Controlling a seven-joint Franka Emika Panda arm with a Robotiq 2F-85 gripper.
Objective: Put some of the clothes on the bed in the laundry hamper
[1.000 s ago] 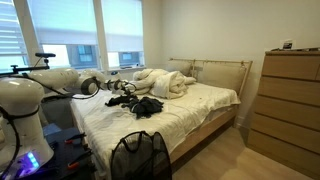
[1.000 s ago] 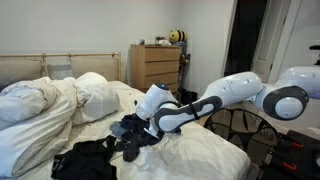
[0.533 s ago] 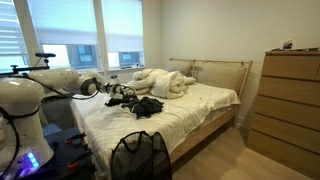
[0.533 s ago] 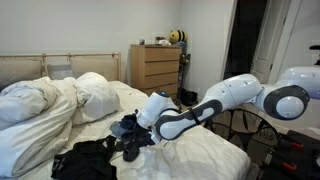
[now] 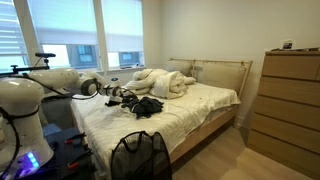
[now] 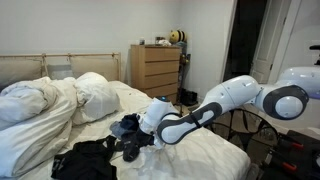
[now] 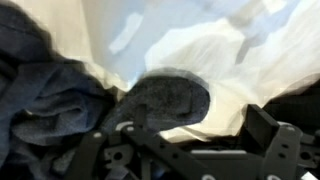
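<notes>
Bright windows (image 5: 60,30) backed a bedroom where a wide light-wood bed (image 5: 205,105) with a white sheet carried the heap of dark soft fabric clothes (image 5: 141,105), a puffy cream duvet (image 5: 160,82) at its 1 o'clock. The round black mesh laundry hamper (image 5: 139,156) stood on the floor at 6 o'clock. The gripper (image 5: 116,95) sat at the heap's 9 o'clock edge, jaws spread wide.

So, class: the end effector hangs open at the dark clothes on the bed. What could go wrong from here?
The open end effector sits among the clothes, against the white sheet: closing may pinch sheet too.
The laundry hamper stands low beside the bed: a dangling garment could miss it.
</notes>
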